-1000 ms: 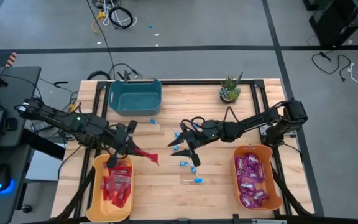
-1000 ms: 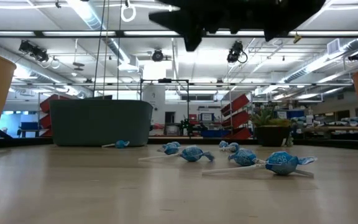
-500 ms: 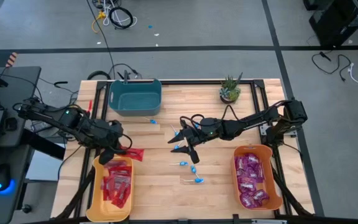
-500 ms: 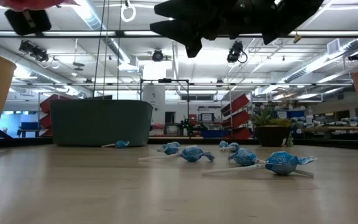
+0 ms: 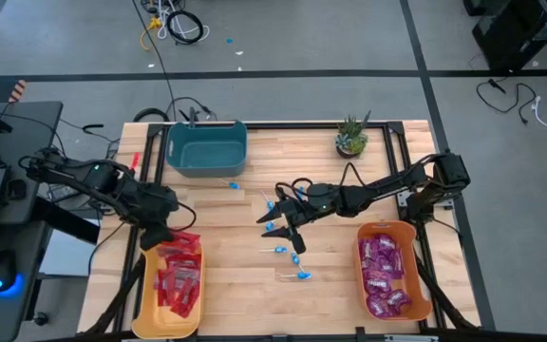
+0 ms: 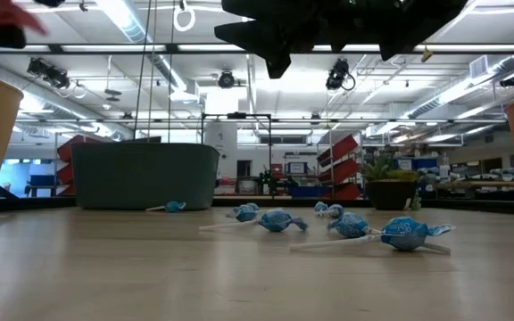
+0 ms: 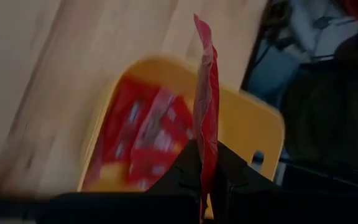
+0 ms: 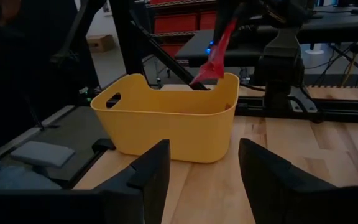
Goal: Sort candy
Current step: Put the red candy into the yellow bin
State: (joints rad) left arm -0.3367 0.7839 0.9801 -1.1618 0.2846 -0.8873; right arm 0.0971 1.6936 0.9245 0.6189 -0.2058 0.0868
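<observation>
A pale wooden table (image 5: 245,285) stood on a grey floor, with a workshop hall visible behind it in the low view. The left pincer (image 5: 164,233) hung over the far end of the yellow bin (image 5: 147,285), clenched on a flat red packet (image 7: 205,118) that stood on edge between its fingers; the bin below already held a heap of red packets (image 5: 179,282). The right pincer (image 5: 290,220) hovered mid-table above the scattered blue lollipops (image 5: 292,252), its fingers (image 8: 145,177) spread apart and holding nothing. One more lollipop lay near the teal bin (image 5: 206,145). Purple-magenta packets (image 5: 385,275) filled the orange bin (image 5: 361,275) at the right side. A small potted plant (image 5: 351,136) sat at the far edge, well apart from both arms.
</observation>
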